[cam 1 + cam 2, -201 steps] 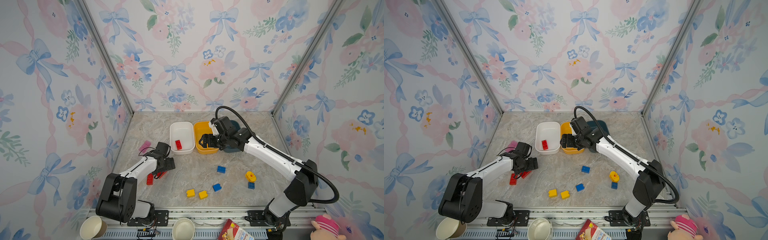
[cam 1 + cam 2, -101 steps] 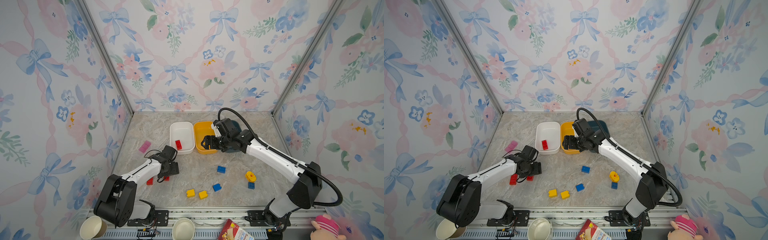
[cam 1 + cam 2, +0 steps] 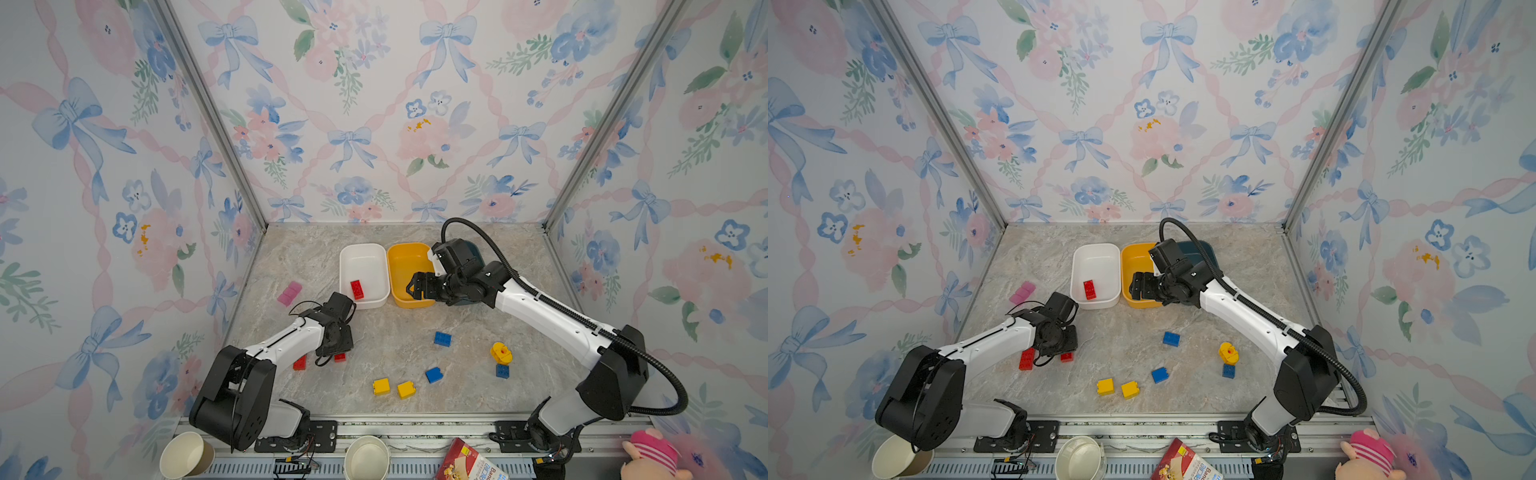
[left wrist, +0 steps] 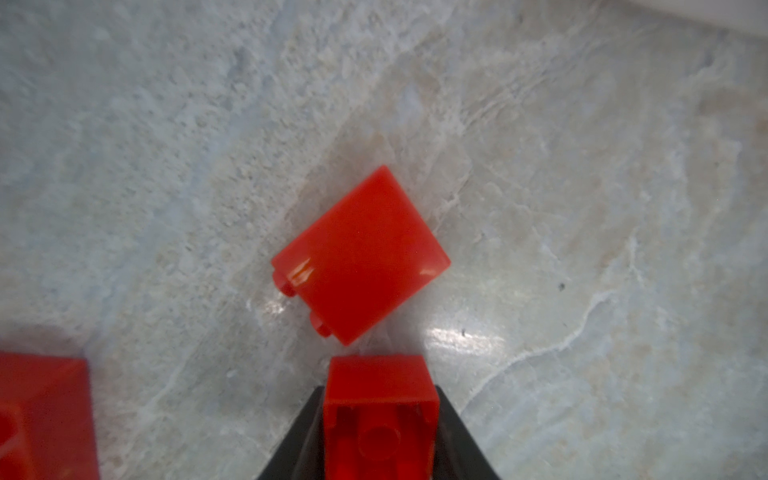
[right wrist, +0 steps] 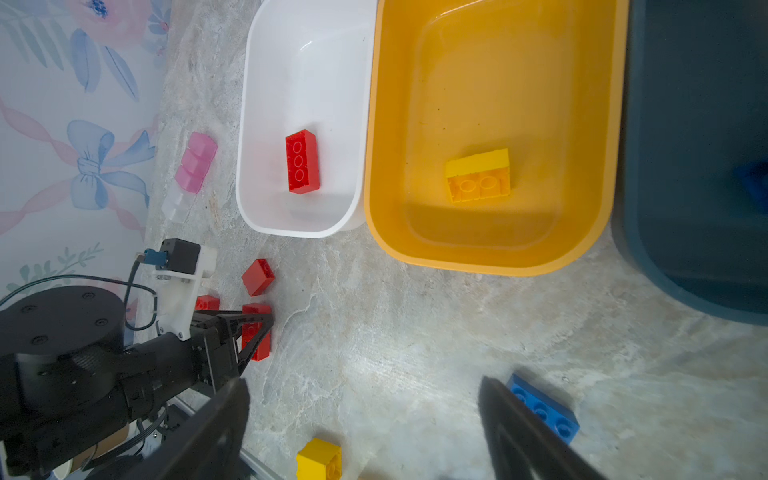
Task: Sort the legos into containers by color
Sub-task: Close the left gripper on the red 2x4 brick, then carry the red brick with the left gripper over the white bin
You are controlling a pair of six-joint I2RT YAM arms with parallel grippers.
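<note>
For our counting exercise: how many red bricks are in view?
4. One red brick in the white tub, one clamped in the left gripper, one loose just ahead of it, one beside it. Others may hide under the left arm.

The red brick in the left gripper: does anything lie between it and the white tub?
Yes. A loose red brick lies on the table just ahead of the held red brick, between it and the white tub. A lift would probably clear it; nothing else visible blocks the way.
</note>
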